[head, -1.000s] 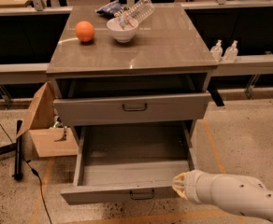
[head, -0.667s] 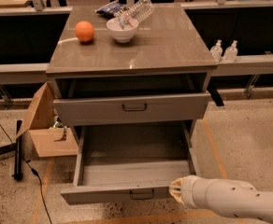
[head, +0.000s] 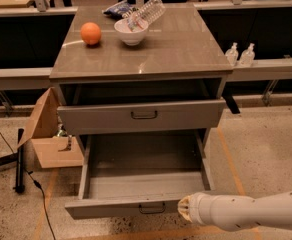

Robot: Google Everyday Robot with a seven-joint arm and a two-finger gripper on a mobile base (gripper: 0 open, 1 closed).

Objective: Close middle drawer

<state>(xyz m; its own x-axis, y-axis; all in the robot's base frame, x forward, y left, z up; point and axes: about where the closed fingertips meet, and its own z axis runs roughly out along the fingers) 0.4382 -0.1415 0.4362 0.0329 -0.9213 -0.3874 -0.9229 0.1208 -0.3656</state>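
The middle drawer [head: 136,181] is pulled far out of the grey cabinet [head: 141,59]. It is a long shallow empty tray with a low front panel [head: 111,208] and a small dark loop handle [head: 151,209]. My gripper [head: 182,210] is at the tip of the white arm [head: 246,213], which comes in from the lower right. It is at the right end of the drawer's front panel, just right of the handle. The drawer above [head: 141,116], with the taller front, stands slightly out.
On the cabinet top are an orange [head: 90,33], a white bowl [head: 131,31] and a plastic bottle [head: 148,11]. An open cardboard box [head: 48,134] sits on the floor to the left, with a black pole and cable [head: 19,159] beside it. Two small bottles [head: 240,54] stand on the ledge behind.
The arm's tip has moved a little left and lower, along the drawer's front panel toward the handle. The drawer is as far out as before.
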